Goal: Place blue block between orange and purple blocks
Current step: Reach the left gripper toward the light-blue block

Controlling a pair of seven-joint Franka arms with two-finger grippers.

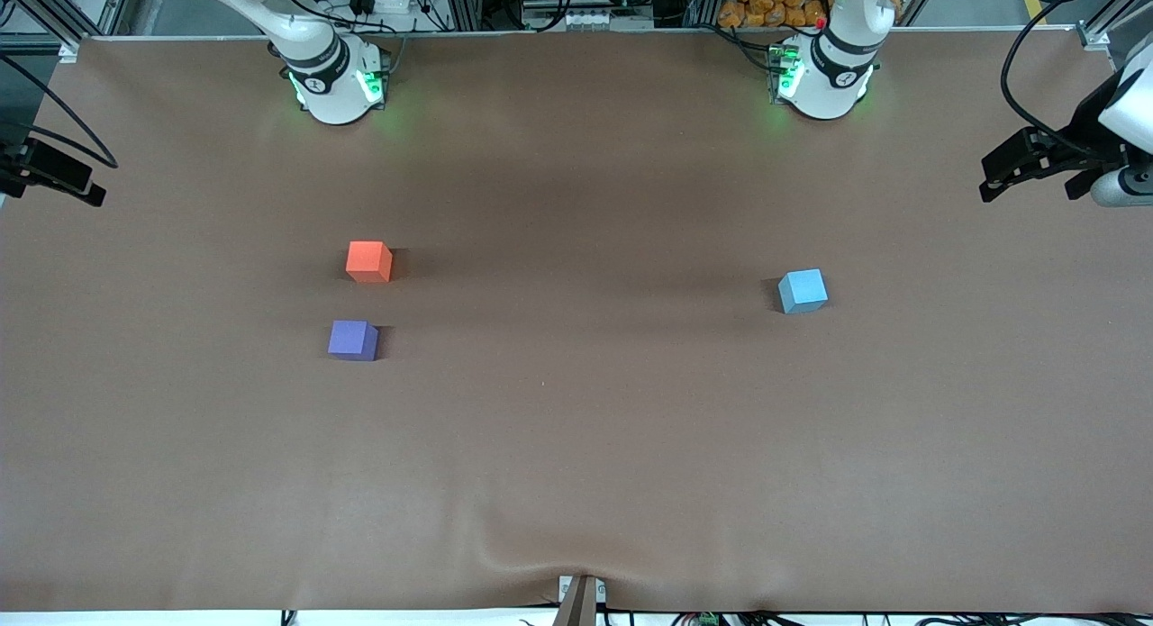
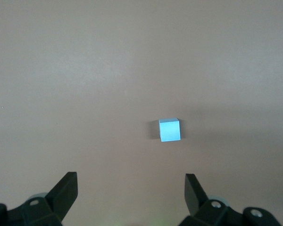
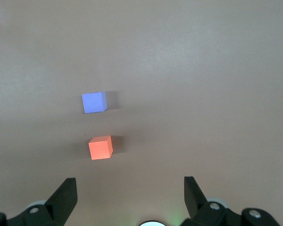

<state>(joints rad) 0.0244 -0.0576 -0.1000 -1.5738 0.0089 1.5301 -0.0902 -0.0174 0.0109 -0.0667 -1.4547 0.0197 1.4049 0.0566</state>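
The light sky-blue block (image 1: 802, 291) sits alone on the brown table toward the left arm's end. It also shows in the left wrist view (image 2: 169, 130). The orange block (image 1: 368, 261) and the purple block (image 1: 352, 340) sit toward the right arm's end with a small gap between them, the purple one nearer the front camera. Both show in the right wrist view, orange (image 3: 100, 148) and purple (image 3: 94, 102). My left gripper (image 2: 130, 181) is open and empty, high over the table by the blue block. My right gripper (image 3: 130, 184) is open and empty, high over the table by the orange block.
The brown table cover (image 1: 576, 446) has a wrinkle at its front edge. Black hardware with cables (image 1: 54, 171) overhangs the right arm's end of the table. A black and white device (image 1: 1063, 158) overhangs the left arm's end. The two arm bases (image 1: 338, 81) stand along the back edge.
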